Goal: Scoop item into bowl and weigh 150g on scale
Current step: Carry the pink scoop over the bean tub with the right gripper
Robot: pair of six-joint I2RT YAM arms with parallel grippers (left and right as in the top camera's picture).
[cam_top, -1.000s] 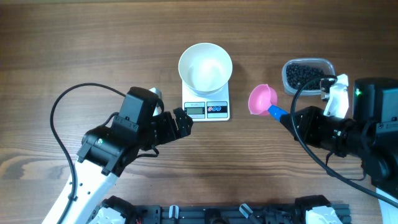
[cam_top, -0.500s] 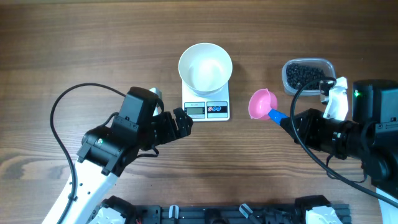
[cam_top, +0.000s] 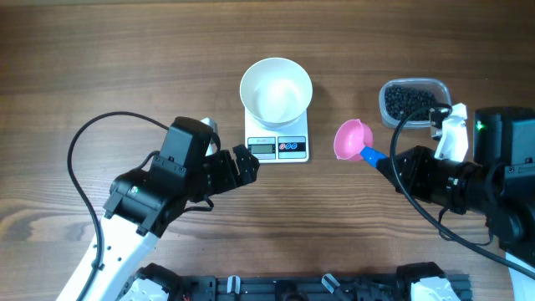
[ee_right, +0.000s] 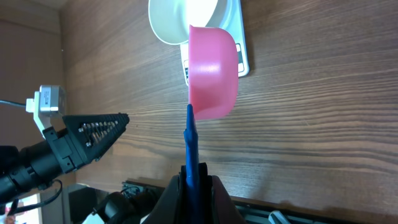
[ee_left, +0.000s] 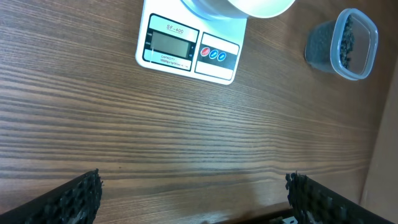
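Note:
The white bowl [cam_top: 276, 92] stands on the small white scale [cam_top: 277, 147] at the table's middle back. The item, tiny black beads [cam_top: 408, 101], fills a clear tub at the right. My right gripper [cam_top: 383, 158] is shut on the blue handle of a pink scoop [cam_top: 353, 137], held between scale and tub; its cup looks empty. In the right wrist view the scoop [ee_right: 212, 71] hangs in front of the bowl [ee_right: 169, 22] and scale [ee_right: 241, 59]. My left gripper [cam_top: 245, 163] stands open just left of the scale's front, holding nothing; its view shows the scale [ee_left: 186, 50] ahead.
The clear tub [ee_left: 348, 43] sits at the far right of the left wrist view. A black cable [cam_top: 79, 150] loops over the table at the left. The table's front edge with a black rail [cam_top: 284, 288] runs below both arms.
The right gripper and the pink scoop have shifted slightly toward the table's front edge, then held still. The left arm has not moved.

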